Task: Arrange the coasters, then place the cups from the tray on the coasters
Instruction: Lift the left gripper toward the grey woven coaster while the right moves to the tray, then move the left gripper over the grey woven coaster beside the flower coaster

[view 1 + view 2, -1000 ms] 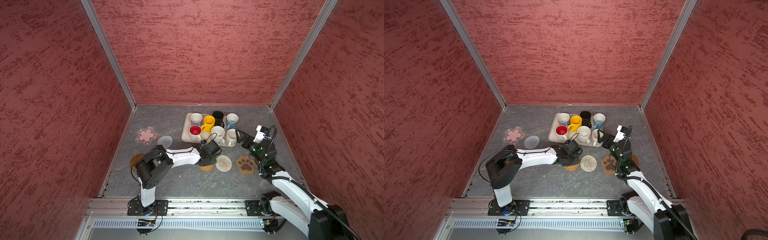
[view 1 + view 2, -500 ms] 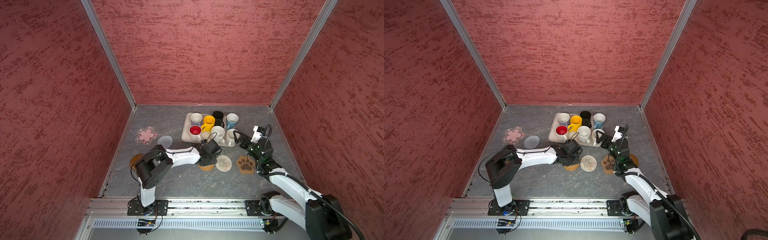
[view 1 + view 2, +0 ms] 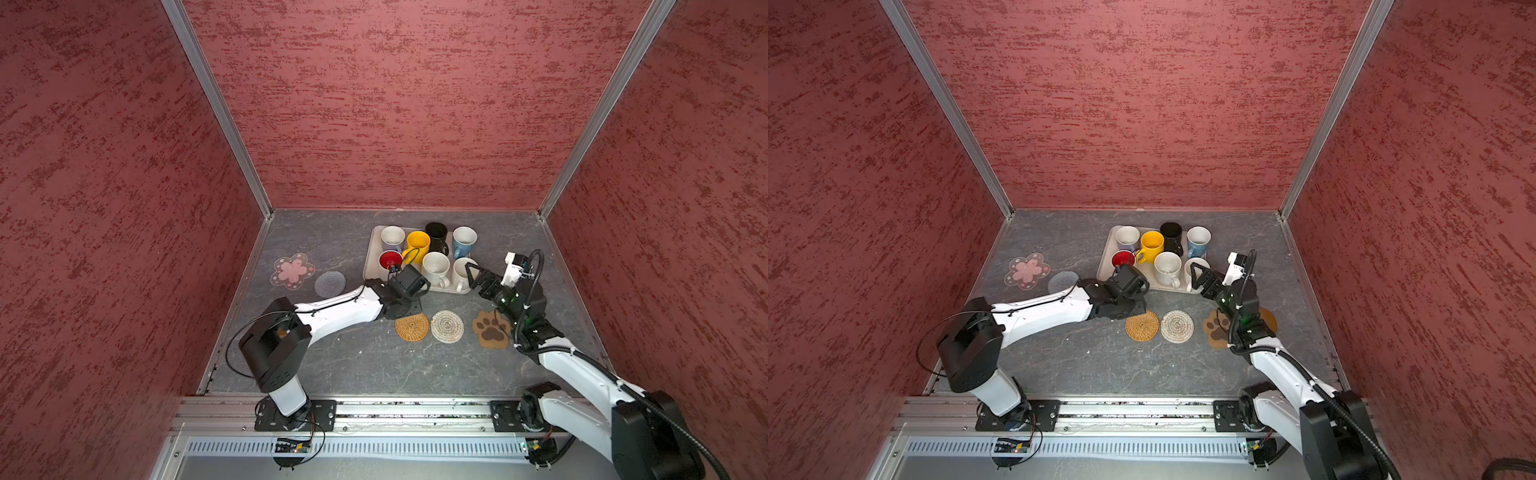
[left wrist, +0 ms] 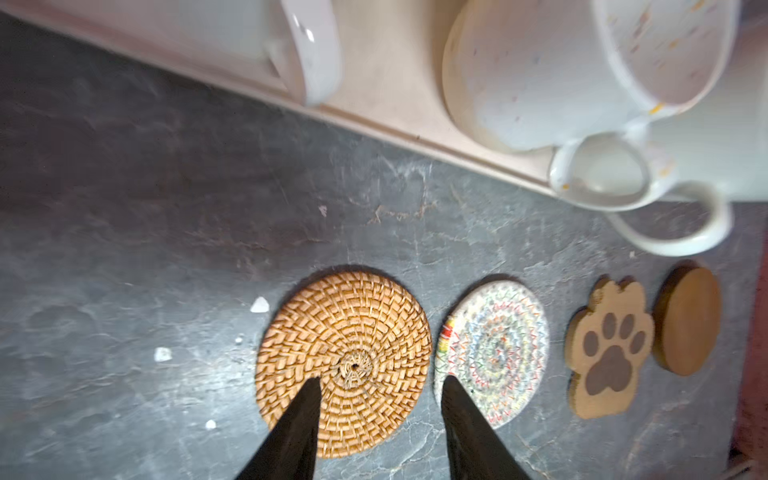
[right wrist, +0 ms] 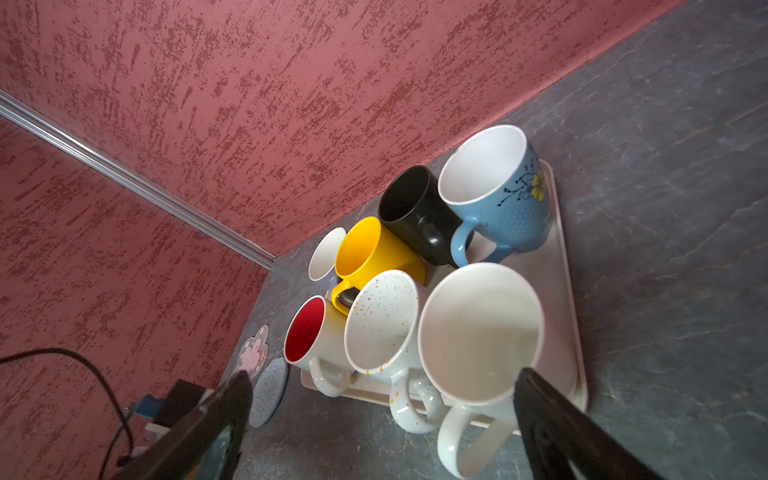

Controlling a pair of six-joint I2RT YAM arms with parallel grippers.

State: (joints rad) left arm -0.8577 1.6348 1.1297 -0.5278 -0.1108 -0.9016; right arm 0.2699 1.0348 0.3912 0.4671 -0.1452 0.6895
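I am holding the left tool, released, over the orange-tan woven coaster lying on the desk. I am hovering the right tool, spread wide, at the plain white mug on the tray.

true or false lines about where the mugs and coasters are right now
Seven mugs stand on the tray. True.
The yellow mug sits on the orange woven coaster. False: it is on the tray; that coaster holds no mug.
The right pincer is open near the tray. True.
In both top views the paw coaster lies left of the flower coaster. False: it lies far to the right.
The beige coaster lies beside the orange woven coaster. True.
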